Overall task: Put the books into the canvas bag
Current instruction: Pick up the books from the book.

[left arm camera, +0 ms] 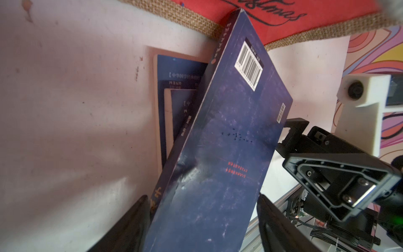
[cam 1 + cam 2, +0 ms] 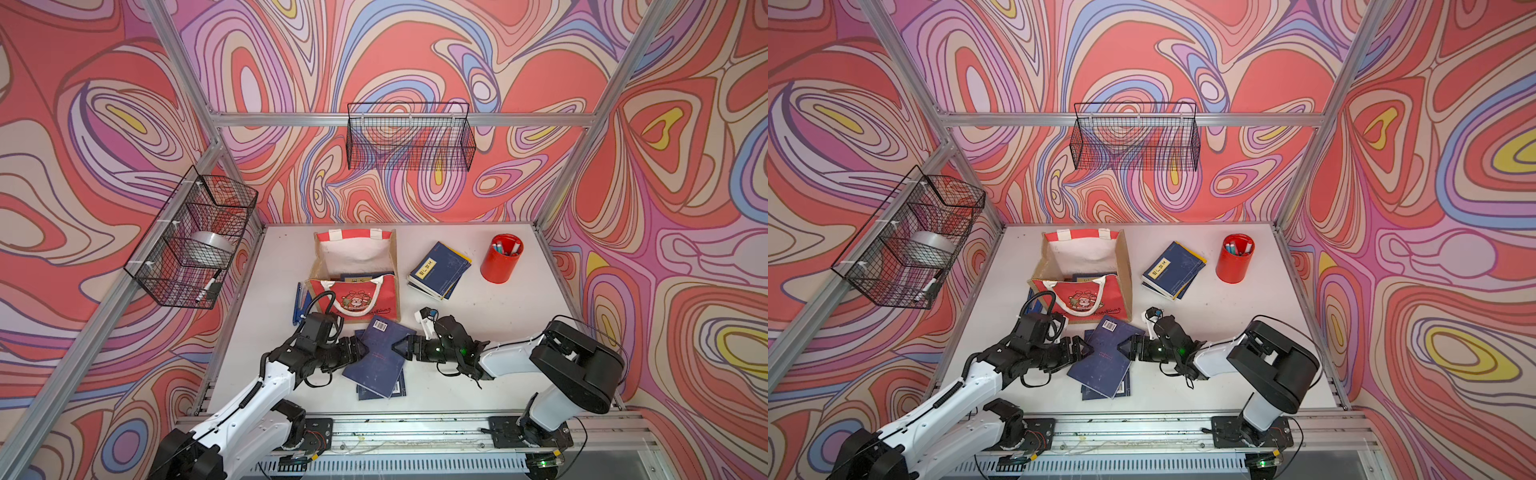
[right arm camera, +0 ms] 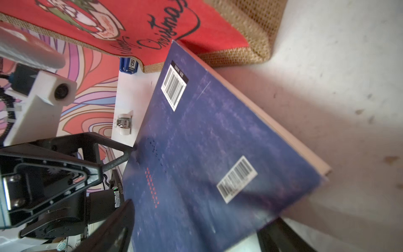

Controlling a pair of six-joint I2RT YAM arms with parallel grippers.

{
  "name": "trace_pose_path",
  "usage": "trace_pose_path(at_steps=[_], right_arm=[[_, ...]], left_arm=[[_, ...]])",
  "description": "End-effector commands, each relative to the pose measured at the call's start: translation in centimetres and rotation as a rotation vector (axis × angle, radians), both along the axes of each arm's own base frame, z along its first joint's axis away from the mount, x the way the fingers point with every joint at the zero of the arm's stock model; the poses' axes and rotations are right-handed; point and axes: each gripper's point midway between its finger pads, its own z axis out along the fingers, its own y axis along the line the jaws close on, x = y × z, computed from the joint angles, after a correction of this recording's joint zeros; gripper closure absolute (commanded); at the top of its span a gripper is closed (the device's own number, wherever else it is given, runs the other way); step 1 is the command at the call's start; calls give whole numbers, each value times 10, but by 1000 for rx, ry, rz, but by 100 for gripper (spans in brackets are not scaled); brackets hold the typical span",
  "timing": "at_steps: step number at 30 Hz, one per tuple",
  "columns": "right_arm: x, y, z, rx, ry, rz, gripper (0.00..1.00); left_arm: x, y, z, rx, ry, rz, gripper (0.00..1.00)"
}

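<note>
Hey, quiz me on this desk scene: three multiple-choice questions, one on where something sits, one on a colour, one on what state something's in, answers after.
1. Where is the red cup? A, in the bag; B, on the table, on the right arm's side of the book stack; C, atop that stack.
2. What colour is the barcoded book nearest the arms? A, green; B, white; C, dark blue.
3. How is the bag? A, upright and open, books inside; B, folded flat; C, tipped over, empty.
Answers: B, it stands alone beyond the stack; C, its cover is navy; A, books show through the open top.
</note>
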Motion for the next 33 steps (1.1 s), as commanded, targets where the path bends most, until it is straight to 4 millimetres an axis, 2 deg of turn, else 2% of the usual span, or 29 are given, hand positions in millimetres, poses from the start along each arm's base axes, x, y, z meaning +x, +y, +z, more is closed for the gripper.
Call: trace_pose_path(at_steps=[1,5,10,15,21,25,28,30,33], right_arm=[[-8,0,-16,42,80,-18,23],[-7,5,-23,121,114,-37,42],[-7,6,-24,172,126,-55,58],[-6,2,-18,159,102,-67,77],[-5,-9,1,70,36,-63,100],[-8,-15,19,-15,-12,-26,100],[-13,-24,35,-87,-55,23,100],[-14,-32,39,-149,-69,36,100],[-14,-39,49,-177,-104,51,100]], left_arm=[[3,-6,1,-33,-23,-7,22],[-1,-10,-4,-47,-2,-16,22],[4,-15,3,-63,-38,-29,22],[7,-18,7,-60,-41,-36,22],[12,-20,14,-55,-57,-48,22],[19,-27,32,-80,-102,-76,21],[14,-26,42,-73,-112,-101,21],[20,-28,60,-77,-154,-112,21],[21,-33,69,-89,-166,-142,21]])
